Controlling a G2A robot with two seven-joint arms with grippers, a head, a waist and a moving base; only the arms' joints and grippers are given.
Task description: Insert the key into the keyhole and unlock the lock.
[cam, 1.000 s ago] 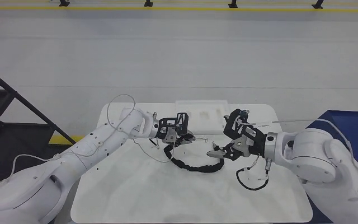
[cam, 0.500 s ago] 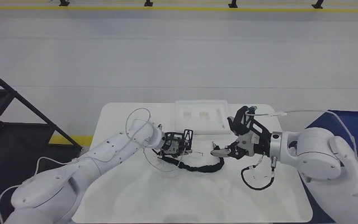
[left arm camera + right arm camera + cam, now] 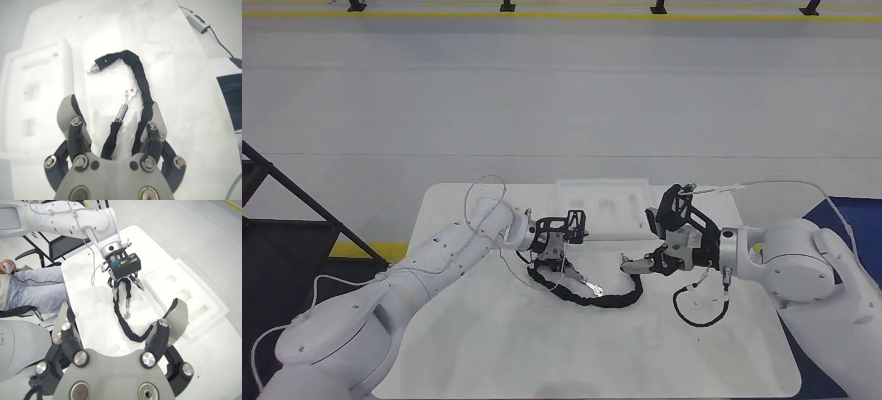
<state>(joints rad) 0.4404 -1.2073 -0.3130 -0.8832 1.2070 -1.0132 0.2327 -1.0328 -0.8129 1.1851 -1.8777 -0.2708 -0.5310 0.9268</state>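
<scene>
Two glossy white, rounded arms (image 3: 432, 262) trailing thin white cables (image 3: 93, 262) end in grippers (image 3: 112, 101) built of black linkages, round silver screws and pale grey metal fingers (image 3: 64, 113).

A black cloth-covered cable lock (image 3: 614, 298) lies bent in the middle of the white table (image 3: 492, 350). A small silver key (image 3: 594, 290) sits at its left end. A white foam tray (image 3: 602, 205) lies behind, at the far edge. The left gripper (image 3: 113, 103) is over the lock's left part, and the right gripper (image 3: 632, 266) is over its right end.
</scene>
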